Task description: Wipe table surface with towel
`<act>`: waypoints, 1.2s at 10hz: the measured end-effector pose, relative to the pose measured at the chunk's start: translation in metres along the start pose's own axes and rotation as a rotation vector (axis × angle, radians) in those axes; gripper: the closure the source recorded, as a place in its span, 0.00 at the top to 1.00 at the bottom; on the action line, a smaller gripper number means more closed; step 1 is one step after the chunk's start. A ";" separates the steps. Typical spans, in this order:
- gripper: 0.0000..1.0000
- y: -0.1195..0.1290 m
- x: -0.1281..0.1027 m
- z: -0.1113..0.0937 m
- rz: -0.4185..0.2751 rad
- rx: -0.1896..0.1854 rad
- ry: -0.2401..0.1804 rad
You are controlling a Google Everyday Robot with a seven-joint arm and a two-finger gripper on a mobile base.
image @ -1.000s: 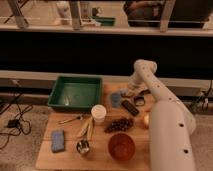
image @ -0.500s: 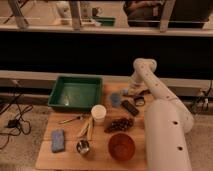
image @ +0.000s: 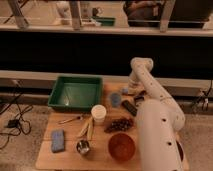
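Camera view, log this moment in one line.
gripper: shut, over far right of table surface | green bin: far left | red bowl: near edge

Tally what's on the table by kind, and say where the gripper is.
Bin: 1, green bin
Cups: 2, white cup, blue cup
Bowls: 2, red bowl, metal bowl
Sponge: 1, blue sponge
Food: 2, banana, grapes
Utensil: 1
Dark objects: 2, unidentifiable
Total: at least 11
Gripper: shut, over the table at its far right part, beside the blue cup.
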 end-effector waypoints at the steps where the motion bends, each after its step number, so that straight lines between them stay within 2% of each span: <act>1: 0.00 0.000 -0.006 0.002 -0.008 0.003 -0.010; 4: 0.00 0.005 -0.024 0.002 -0.039 0.012 -0.065; 6: 0.00 0.012 -0.025 -0.002 -0.050 0.012 -0.072; 9: 0.00 0.021 -0.011 -0.014 -0.037 0.013 -0.051; 12: 0.00 0.021 0.009 -0.018 0.006 0.006 -0.002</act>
